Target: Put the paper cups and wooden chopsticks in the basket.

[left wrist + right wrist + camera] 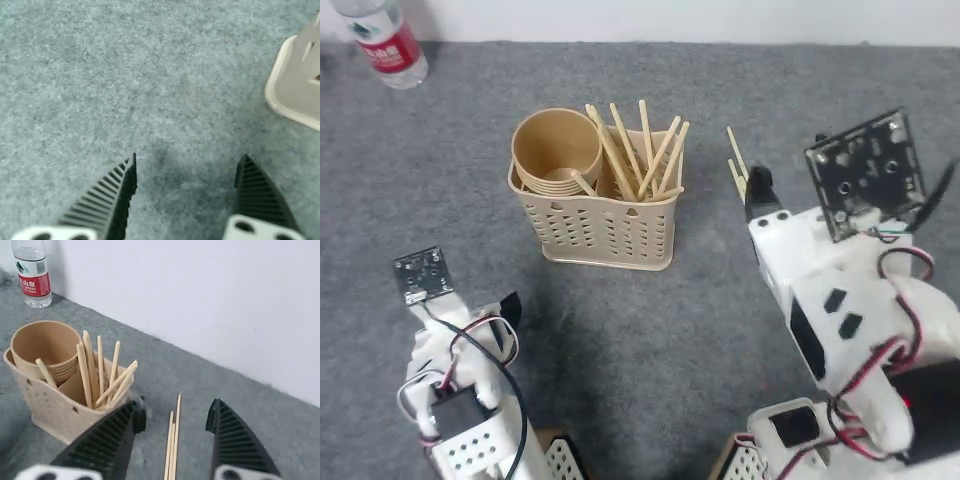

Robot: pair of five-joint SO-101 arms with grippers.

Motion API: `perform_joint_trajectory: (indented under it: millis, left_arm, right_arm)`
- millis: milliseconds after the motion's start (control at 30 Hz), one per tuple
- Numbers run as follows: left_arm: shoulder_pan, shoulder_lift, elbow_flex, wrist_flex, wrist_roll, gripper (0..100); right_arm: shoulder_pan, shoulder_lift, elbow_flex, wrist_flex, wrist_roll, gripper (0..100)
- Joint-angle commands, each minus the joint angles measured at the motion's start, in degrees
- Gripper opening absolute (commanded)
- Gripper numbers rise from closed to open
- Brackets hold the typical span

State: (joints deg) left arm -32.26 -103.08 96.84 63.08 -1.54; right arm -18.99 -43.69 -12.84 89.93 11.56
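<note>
A beige slotted basket (605, 230) stands mid-table. It holds stacked paper cups (557, 150) and several wooden chopsticks (640, 150) leaning upright. In the right wrist view the basket (47, 410), the cups (45, 347) and those chopsticks (100, 372) appear again. A few loose chopsticks (736, 160) lie on the carpet just right of the basket. My right gripper (757, 195) hovers over their near ends, open, and the loose chopsticks (173, 440) run between its jaws without touching them. My left gripper (185, 175) is open over bare carpet in front of the basket's corner (295, 85), holding nothing.
A plastic water bottle (385, 40) stands at the far left corner, and it stands out against the white wall in the right wrist view as the bottle (31, 272). Grey carpet (650, 340) covers the table between both arms and the basket.
</note>
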Motion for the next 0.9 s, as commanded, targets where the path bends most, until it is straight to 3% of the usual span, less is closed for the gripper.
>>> perform_joint_trajectory:
  millis: [0, 267, 533, 667, 867]
  left_arm:
    - [0.62, -0.79, -0.40, 0.35, -0.62, 30]
    - [0.62, -0.79, -0.40, 0.35, -0.62, 30]
    - [0.62, -0.79, -0.40, 0.35, -0.62, 30]
    - [0.70, -0.79, -0.40, 0.35, -0.62, 30]
    - [0.70, -0.79, -0.40, 0.35, -0.62, 30]
  right_arm:
    - [0.48, 5.58, -2.02, 4.70, 0.70, 20.2]
    - [1.54, 19.56, -1.58, 9.54, 0.70, 20.2]
    - [16.66, 36.09, -0.09, 4.62, 0.18, 20.1]
    - [18.68, 47.87, -0.09, 1.71, 0.97, 20.1]
    - [18.42, 64.66, -0.53, -4.35, 9.67, 12.8]
